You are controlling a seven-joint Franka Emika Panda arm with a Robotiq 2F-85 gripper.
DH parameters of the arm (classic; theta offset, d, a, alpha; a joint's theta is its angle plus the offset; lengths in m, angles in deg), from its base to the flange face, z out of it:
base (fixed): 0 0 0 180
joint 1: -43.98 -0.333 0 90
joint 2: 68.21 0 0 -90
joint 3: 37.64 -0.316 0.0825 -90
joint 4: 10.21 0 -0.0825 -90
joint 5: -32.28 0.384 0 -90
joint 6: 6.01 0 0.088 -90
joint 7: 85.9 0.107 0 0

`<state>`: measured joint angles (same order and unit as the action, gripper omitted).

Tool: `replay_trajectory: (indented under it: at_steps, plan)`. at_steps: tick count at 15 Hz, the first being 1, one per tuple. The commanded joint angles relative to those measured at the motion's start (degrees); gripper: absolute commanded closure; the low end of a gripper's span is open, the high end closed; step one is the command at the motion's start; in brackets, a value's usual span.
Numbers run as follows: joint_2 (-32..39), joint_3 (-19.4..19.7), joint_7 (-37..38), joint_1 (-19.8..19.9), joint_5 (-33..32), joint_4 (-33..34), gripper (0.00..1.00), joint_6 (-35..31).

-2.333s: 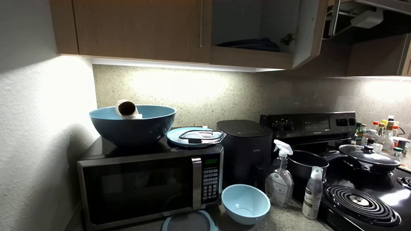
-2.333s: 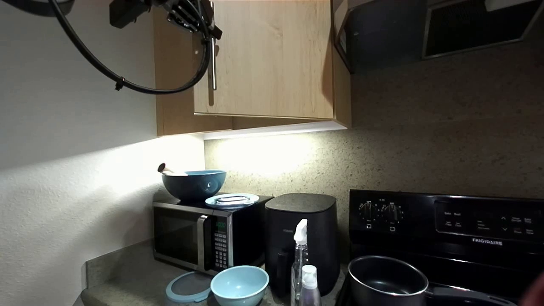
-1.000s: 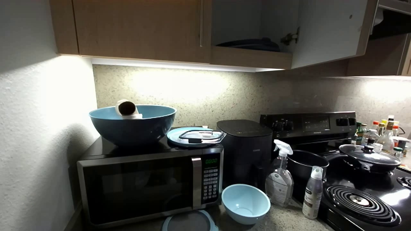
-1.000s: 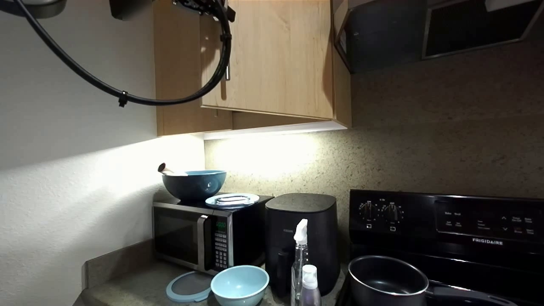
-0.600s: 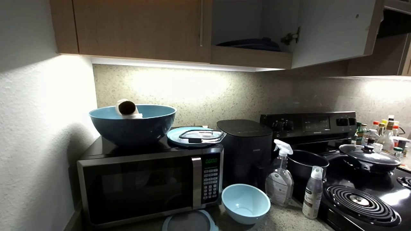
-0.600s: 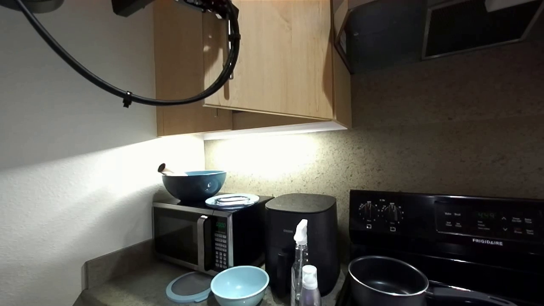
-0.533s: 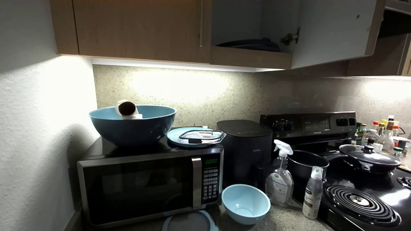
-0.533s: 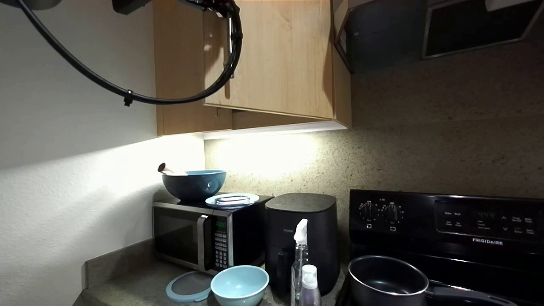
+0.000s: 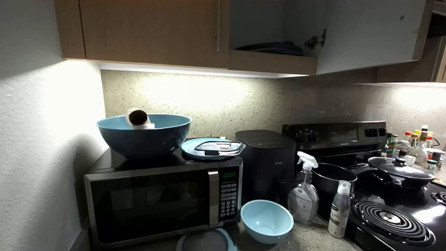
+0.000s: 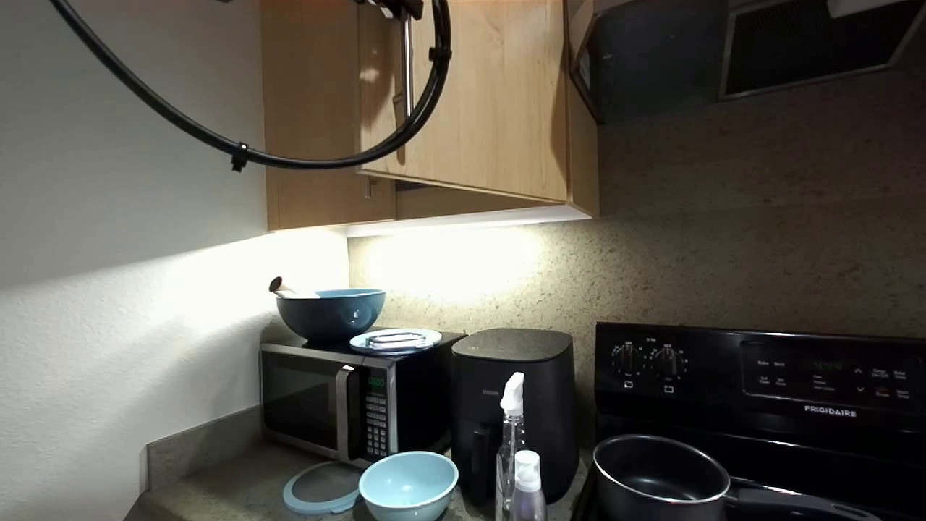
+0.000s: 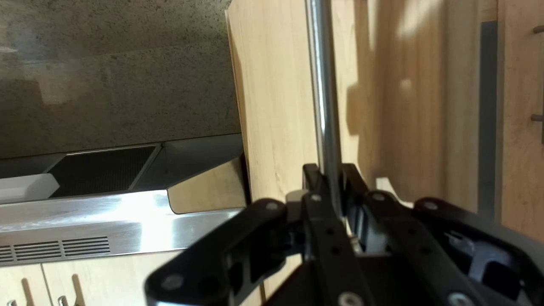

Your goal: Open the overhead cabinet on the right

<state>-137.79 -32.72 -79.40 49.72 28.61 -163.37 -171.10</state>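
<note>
In the wrist view the jaws are black, with round-ended linkages (image 11: 212, 250) and silvery screws (image 11: 350, 299); in an exterior view a thick black cable (image 10: 311, 163) carries small black ties (image 10: 239, 156).

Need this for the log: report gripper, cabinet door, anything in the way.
Gripper shut on bar handle. Overhead cabinet door open, swung outward. Nothing seen in its way; top out of frame.

In an exterior view the cabinet door (image 9: 373, 35) has swung wider, showing more grey inner face and hiding more of the range hood (image 9: 437, 25). In an exterior view the gripper (image 10: 405, 9) and black cable (image 10: 325, 163) have shifted rightward, the gripper almost out of frame.
</note>
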Motion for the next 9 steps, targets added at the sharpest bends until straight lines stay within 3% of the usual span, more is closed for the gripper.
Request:
replay_trajectory:
  at_steps: [1,9]
  plan:
    - [-2.5,6.8,-4.3,5.0,0.6,-3.6,0.94,3.0]
    - [-1.8,20.9,-16.9,-5.6,1.9,2.8,0.94,7.0]
